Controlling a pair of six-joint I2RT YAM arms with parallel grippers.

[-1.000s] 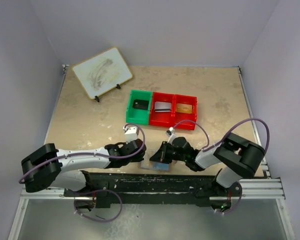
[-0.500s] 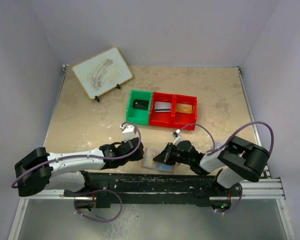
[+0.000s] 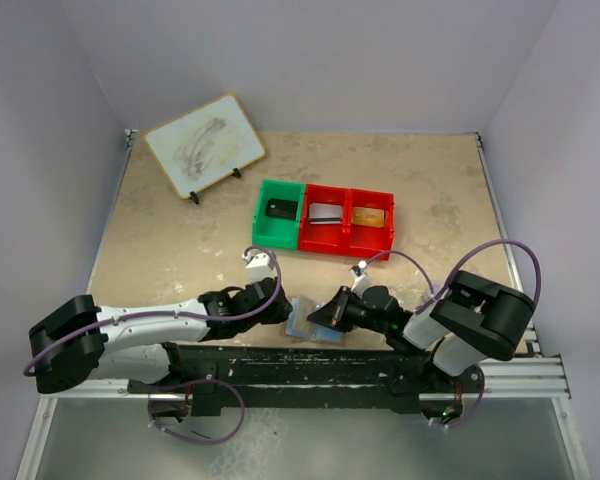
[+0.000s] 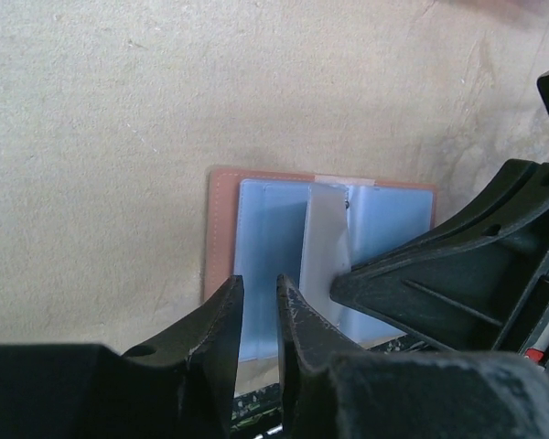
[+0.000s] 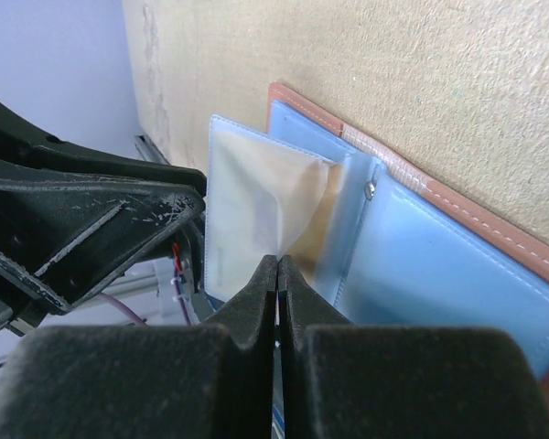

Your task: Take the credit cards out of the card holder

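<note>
Shifted slightly right since the earlier view: right claw (image 3: 317,318), tips pressed together and apparently pinching the clear sleeve (image 5: 256,197), propping it up off the panels. Left claw (image 4: 259,283) parted by only a narrow gap, gripping nothing, poised over the left inner panel.

Lying spread open on the tabletop (image 3: 180,250) at its near edge, between both claws: card holder (image 3: 302,322). Likely light and soft, so prone to sliding or folding shut under a pull. Best pinned flat on one panel. Sleeve looks thin, floppy and slick, so better gripped at its free edge.

Counted: one card holder, two blue-grey panels, one raised sleeve. Cards inside cannot be counted. Farther back, one green bin (image 3: 260,215) and two red bins (image 3: 345,247).
</note>
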